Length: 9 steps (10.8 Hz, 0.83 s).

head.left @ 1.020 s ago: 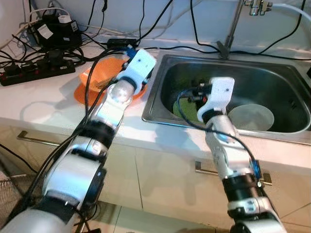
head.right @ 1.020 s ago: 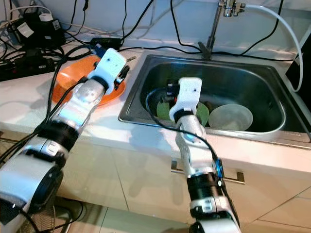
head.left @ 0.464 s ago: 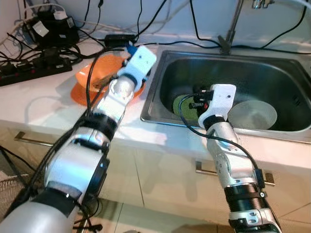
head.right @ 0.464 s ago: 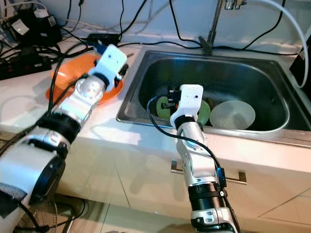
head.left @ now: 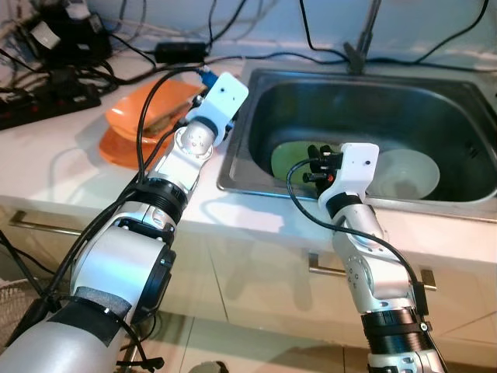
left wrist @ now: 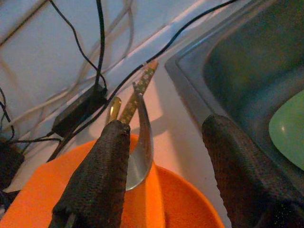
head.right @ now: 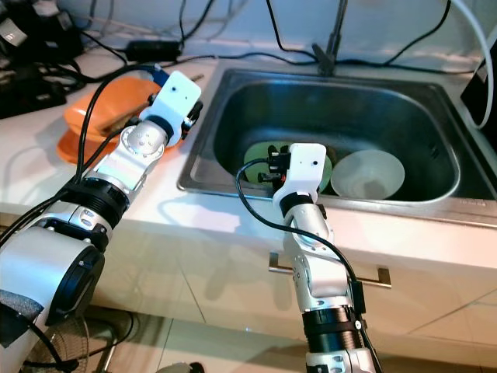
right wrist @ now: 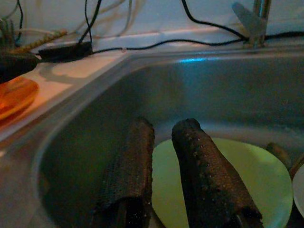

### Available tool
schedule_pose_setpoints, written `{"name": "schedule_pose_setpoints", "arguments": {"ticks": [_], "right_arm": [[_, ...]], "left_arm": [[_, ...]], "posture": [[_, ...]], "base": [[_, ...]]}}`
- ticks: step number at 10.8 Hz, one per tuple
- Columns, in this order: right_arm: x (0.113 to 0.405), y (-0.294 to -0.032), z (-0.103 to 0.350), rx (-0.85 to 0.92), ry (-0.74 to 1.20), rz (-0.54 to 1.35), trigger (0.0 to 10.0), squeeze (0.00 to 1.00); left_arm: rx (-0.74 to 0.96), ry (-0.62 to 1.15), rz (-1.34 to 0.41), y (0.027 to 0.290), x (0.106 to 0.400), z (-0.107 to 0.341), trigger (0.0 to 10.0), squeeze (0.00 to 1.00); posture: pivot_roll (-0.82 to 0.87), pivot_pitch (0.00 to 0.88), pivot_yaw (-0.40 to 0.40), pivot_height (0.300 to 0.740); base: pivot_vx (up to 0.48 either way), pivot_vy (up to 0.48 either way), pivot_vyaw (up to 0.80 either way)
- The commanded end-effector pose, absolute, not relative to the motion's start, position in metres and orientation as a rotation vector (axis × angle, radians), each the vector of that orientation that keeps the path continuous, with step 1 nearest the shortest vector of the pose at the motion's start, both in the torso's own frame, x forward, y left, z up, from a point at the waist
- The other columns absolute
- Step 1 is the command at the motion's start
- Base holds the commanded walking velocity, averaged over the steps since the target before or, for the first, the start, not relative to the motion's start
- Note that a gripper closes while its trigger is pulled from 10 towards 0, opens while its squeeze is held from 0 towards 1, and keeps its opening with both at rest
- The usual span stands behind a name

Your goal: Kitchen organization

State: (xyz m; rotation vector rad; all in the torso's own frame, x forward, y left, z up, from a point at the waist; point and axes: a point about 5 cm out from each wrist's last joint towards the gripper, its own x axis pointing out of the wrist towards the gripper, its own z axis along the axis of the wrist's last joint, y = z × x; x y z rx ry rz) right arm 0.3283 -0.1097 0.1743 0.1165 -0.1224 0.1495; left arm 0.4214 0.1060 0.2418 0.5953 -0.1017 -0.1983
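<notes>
An orange plate (head.left: 132,124) lies on the white counter left of the sink (head.left: 233,175). A metal spoon (left wrist: 141,142) rests on its rim, handle pointing at the wall. My left gripper (left wrist: 171,137) hovers open over the plate's sink-side edge, and the spoon lies just beside one finger (left wrist: 102,171). Inside the sink lie a green plate (head.left: 291,159) and a white bowl (head.left: 408,172) to its right. My right gripper (right wrist: 164,130) hangs low over the green plate with its fingers almost together and nothing between them.
Power strips (head.left: 46,89), plugs and black cables crowd the counter's back left. A faucet (head.left: 361,39) stands behind the sink with cables running past it. Cabinet fronts with a metal handle (head.left: 365,268) are below the counter edge.
The camera has shifted, so the whole scene sits differently. My right gripper has sunk a little lower toward the green plate. The left gripper stays over the orange plate's edge.
</notes>
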Motion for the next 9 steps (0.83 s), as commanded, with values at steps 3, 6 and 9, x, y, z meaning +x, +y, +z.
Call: {"name": "schedule_pose_setpoints", "arguments": {"ticks": [3, 6, 9], "right_arm": [[0.321, -0.108, 0.173, 0.119, -0.109, 0.144, 10.0, 0.00], [0.318, -0.107, 0.172, 0.123, -0.097, 0.144, 10.0, 0.00], [0.317, -0.107, 0.172, 0.122, -0.091, 0.145, 10.0, 0.00]], "left_arm": [[0.603, -0.130, -0.177, 0.106, 0.423, 0.250, 10.0, 0.00], [0.585, -0.198, -0.147, 0.106, 0.423, 0.262, 10.0, 0.00], [0.567, -0.221, -0.133, 0.105, 0.423, 0.270, 10.0, 0.00]], "posture": [[0.11, 0.191, 0.052, 0.740], [0.11, 0.189, 0.048, 0.740], [0.10, 0.186, 0.046, 0.740]], "base": [[0.000, 0.000, 0.00], [0.000, 0.000, 0.00], [0.000, 0.000, 0.00]]}}
